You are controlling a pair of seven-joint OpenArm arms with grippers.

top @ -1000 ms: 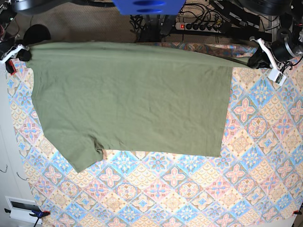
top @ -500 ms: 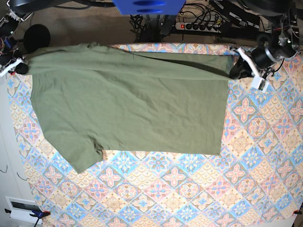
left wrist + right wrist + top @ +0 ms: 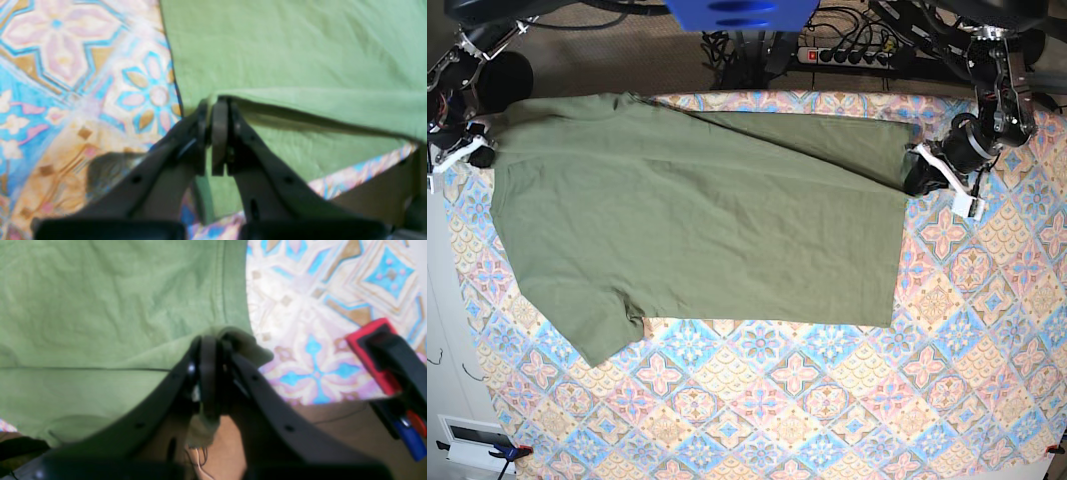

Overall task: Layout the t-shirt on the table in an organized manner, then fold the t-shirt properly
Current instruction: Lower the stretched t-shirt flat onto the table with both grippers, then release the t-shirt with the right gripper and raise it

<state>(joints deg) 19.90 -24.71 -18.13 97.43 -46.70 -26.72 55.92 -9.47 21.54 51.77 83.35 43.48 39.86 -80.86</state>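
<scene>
In the base view, the right gripper [image 3: 477, 152] is sitting at the far left, pinching a corner of the olive t-shirt [image 3: 697, 230]. The shirt is lying spread across the patterned tabletop [image 3: 827, 400], one sleeve pointing toward the lower left. At the far right, the left gripper [image 3: 917, 175] is pinching the shirt's opposite top corner, its jaws pressed together on a fold of cloth. Both wrist views are blurring, and the collar is hard to make out. Compared with a second ago, both grippers are lower and the shirt's top edge is slacker, no longer stretched straight.
</scene>
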